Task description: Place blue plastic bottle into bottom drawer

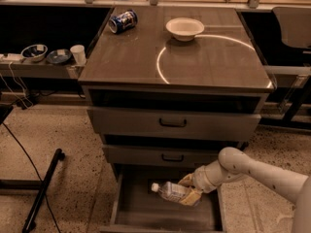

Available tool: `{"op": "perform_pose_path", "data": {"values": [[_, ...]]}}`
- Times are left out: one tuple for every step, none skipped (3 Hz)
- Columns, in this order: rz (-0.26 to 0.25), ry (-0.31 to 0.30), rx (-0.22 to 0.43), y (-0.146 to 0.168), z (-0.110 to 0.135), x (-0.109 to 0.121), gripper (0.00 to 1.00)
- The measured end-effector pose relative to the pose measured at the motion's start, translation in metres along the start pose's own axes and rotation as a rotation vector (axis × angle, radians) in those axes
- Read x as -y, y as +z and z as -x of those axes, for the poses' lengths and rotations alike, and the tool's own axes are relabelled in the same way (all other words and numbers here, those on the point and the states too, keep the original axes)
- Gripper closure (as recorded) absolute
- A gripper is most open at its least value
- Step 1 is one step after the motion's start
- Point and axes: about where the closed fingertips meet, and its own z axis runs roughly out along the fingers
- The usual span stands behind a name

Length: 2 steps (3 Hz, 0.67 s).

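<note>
The blue plastic bottle (171, 191), clear with a white cap pointing left, lies sideways in my gripper (189, 190). The gripper is shut on its base end and holds it low inside the open bottom drawer (141, 212), just above the drawer's flat floor and toward its right side. My white arm (252, 171) reaches in from the lower right. The two upper drawers (172, 124) with dark handles are closed.
On the cabinet top (146, 57) stand a white bowl (184, 28) and a crushed blue-and-white can (122, 21). A side shelf at left holds bowls (34, 51) and a white cup (77, 54). A black stand leg (41, 191) lies on the floor at left.
</note>
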Motion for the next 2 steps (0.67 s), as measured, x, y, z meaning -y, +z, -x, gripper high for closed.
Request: {"op": "perform_pose_path", "data": {"values": [[-0.001, -0.005, -0.013, 0.003, -0.005, 0.002, 1.00], [-0.133, 0.037, 0.083, 0.011, -0.024, 0.026, 1.00]]}}
